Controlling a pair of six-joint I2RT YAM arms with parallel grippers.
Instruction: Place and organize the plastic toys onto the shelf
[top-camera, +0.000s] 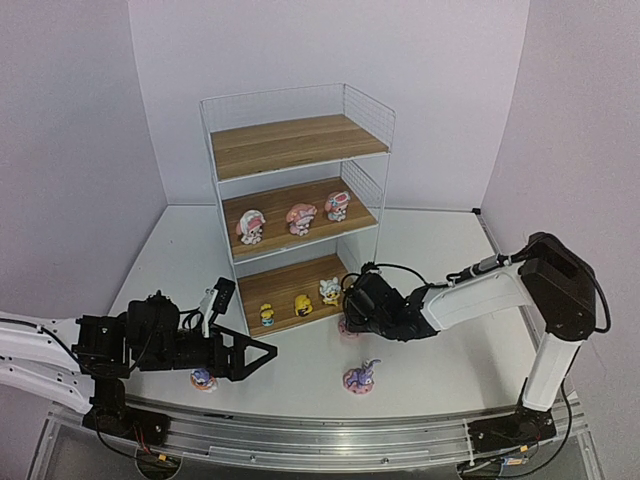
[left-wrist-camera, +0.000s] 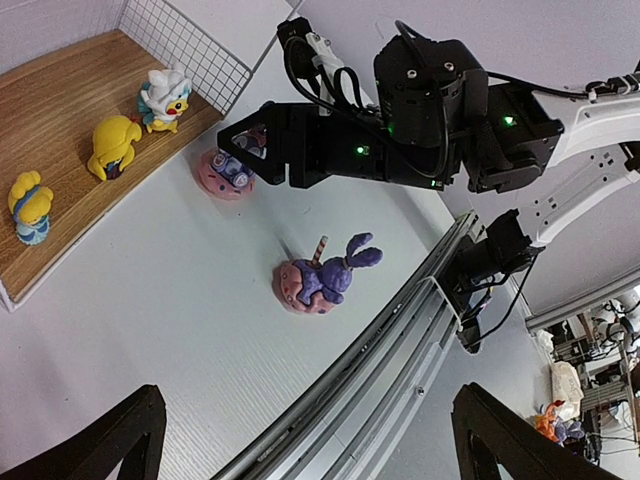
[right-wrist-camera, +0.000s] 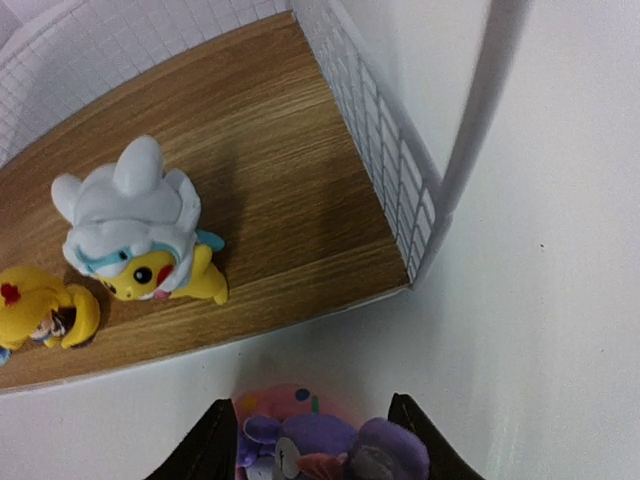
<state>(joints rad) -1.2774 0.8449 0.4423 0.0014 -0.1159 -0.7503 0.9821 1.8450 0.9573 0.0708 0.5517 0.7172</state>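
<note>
**A:** On the left, the left gripper (top-camera: 255, 354) hangs well above the table (top-camera: 440, 250) with its jaws spread wide and nothing between them. The left bunny (top-camera: 203, 378) sits just beside it, partly under the arm.

**B:** A careless drop there could tip that one over. What about the shelf (top-camera: 370, 110)?

**A:** The top board (top-camera: 295, 143) is bare. Three pink figures (top-camera: 301, 217) stand on the middle board and three yellow figures (top-camera: 303, 304) on the bottom one. I'd guess the bunnies belong up top.

**B:** That's the tallest lift. And the right side?

**A:** The right gripper (right-wrist-camera: 312, 440) is down at the shelf's front right corner. Its fingers (right-wrist-camera: 212, 450) stand on either side of the corner bunny (left-wrist-camera: 215, 180), which is on the table just outside the bottom board. I cannot tell whether they pinch it or only flank it.

**B:** What worries you?

**A:** They seem to sit around the head and ears, not the pink base, so a hold there may slip or twist on the way up. The wire side (right-wrist-camera: 385, 160) is also very near. A lift drifting leftward could catch it, or bump the white-hooded figure (right-wrist-camera: 140, 235).

**B:** And the front bunny (left-wrist-camera: 320, 278)?

**A:** It stands apart, near the table's front edge. A sweep of the arm might knock it off.
</note>
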